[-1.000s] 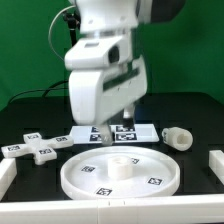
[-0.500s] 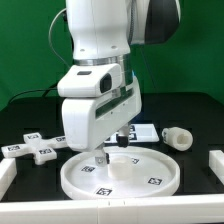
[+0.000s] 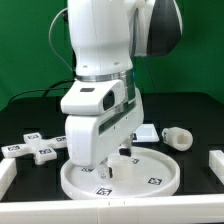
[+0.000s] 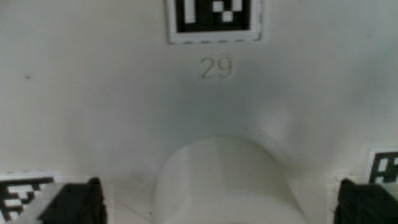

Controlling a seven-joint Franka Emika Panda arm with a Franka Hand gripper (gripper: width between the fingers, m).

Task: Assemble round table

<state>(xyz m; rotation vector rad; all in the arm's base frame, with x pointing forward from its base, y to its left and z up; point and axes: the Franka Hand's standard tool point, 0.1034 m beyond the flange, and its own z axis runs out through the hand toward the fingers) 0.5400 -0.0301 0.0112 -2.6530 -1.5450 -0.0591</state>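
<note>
The large rimmed round disc (image 3: pixel 150 182) lies flat on the table at the front, with tags on its face. My gripper (image 3: pixel 112 172) hangs low over the disc's middle, open, its fingers either side of the raised central hub (image 4: pixel 222 180). In the wrist view the two dark fingertips (image 4: pixel 71 203) stand wide apart with the hub between them and nothing held. The disc's white face (image 4: pixel 107 110) fills that view, with a tag marked 29. The cross-shaped piece (image 3: pixel 33 148) lies on the exterior view's left. The short cylinder leg (image 3: pixel 178 137) lies on its side on the exterior view's right.
The marker board (image 3: pixel 146 132) lies behind the disc, mostly hidden by the arm. White rail blocks stand at the front left (image 3: pixel 6 178) and front right (image 3: pixel 216 163) of the table. A green backdrop closes the back.
The arm has come almost straight down over the disc. The gripper has dropped from higher above the disc's hub to just over it.
</note>
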